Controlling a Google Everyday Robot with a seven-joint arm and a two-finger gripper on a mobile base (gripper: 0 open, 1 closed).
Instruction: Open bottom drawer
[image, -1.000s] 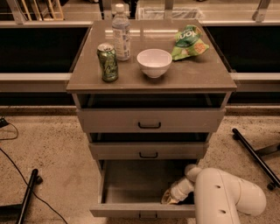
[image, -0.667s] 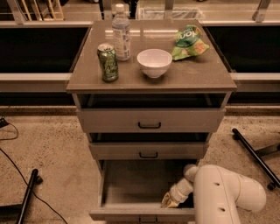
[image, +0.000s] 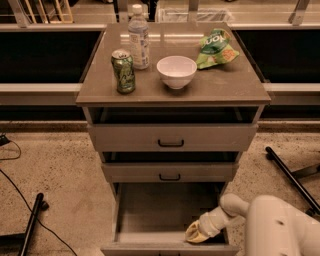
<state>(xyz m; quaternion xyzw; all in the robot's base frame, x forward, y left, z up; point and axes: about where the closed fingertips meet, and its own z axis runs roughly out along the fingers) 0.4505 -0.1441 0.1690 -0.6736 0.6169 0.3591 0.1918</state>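
Note:
The bottom drawer (image: 165, 210) of the grey-beige cabinet stands pulled far out, showing a plain grey, empty interior. Its front edge (image: 167, 247) lies at the lower frame border and its handle is out of view. My white arm (image: 280, 225) comes in from the lower right. My gripper (image: 196, 233) reaches down inside the drawer, just behind the front panel at its right side. The middle drawer (image: 170, 172) and top drawer (image: 171, 137) above are each slightly out, with black handles showing.
On the cabinet top (image: 225, 85) stand a green can (image: 123, 71), a water bottle (image: 139, 37), a white bowl (image: 176, 71) and a green chip bag (image: 216, 48). A black leg (image: 292, 177) lies on the floor at right, a black pole and cable (image: 30, 225) at left.
My arm and gripper have shifted slightly up along the drawer's front panel. The drawer stands a little farther out than before.

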